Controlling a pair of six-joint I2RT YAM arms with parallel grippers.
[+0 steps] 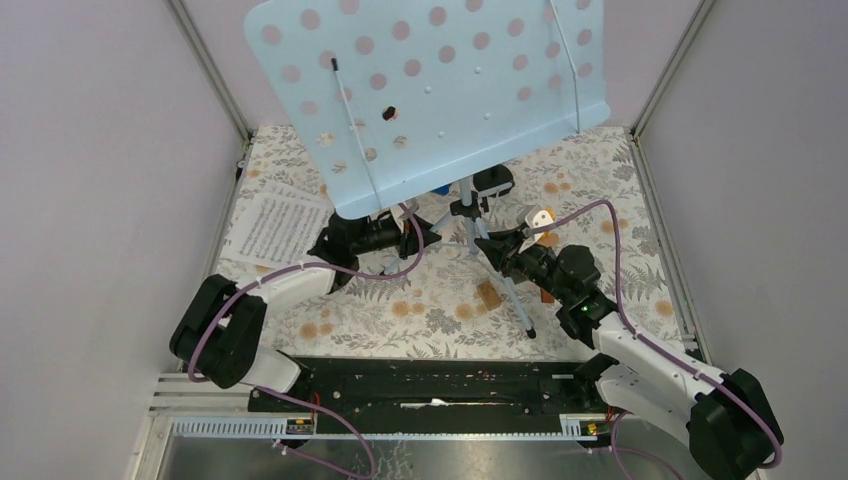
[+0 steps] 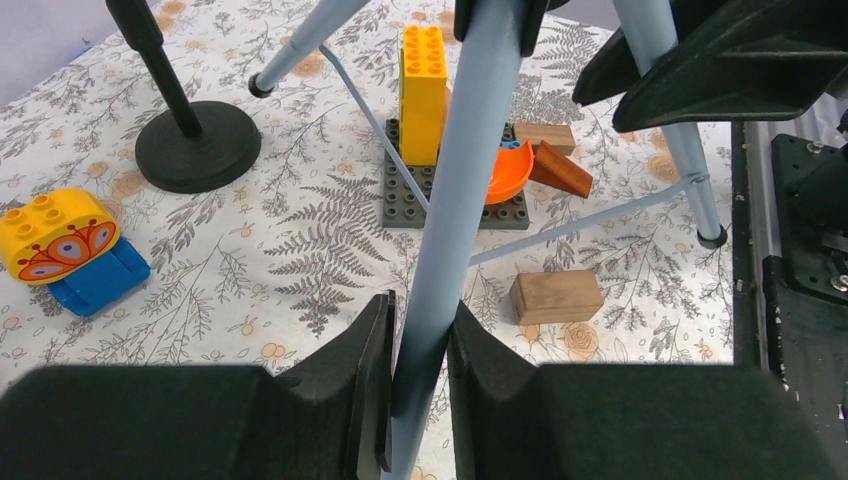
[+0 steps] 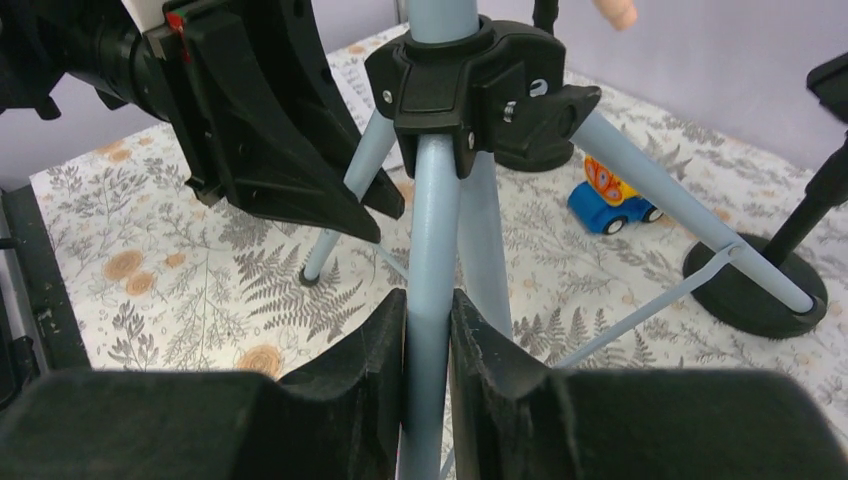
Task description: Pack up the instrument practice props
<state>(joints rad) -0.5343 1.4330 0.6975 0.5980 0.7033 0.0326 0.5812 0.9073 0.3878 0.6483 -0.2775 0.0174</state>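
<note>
The light-blue perforated music rack (image 1: 440, 90) stands on its tripod over the middle of the table. My left gripper (image 1: 422, 232) (image 2: 422, 310) is shut on one light-blue tripod leg (image 2: 450, 200). My right gripper (image 1: 492, 246) (image 3: 430, 300) is shut on another leg (image 3: 432, 220), just below the black hub (image 3: 470, 80). White sheet-music pages (image 1: 275, 225) lie at the left. Black round-based mic holders (image 2: 197, 145) (image 3: 755, 290) stand beyond the legs. A pink tip (image 3: 612, 10) shows at the top edge of the right wrist view; I cannot tell what it is.
Toy blocks on a grey plate (image 2: 400, 195) sit between the legs, with a yellow brick (image 2: 423, 80) and an orange piece (image 2: 505, 170). Wooden blocks (image 2: 556, 296) lie nearby. A yellow-and-blue toy (image 2: 60, 240) sits behind the tripod. Walls close in both sides.
</note>
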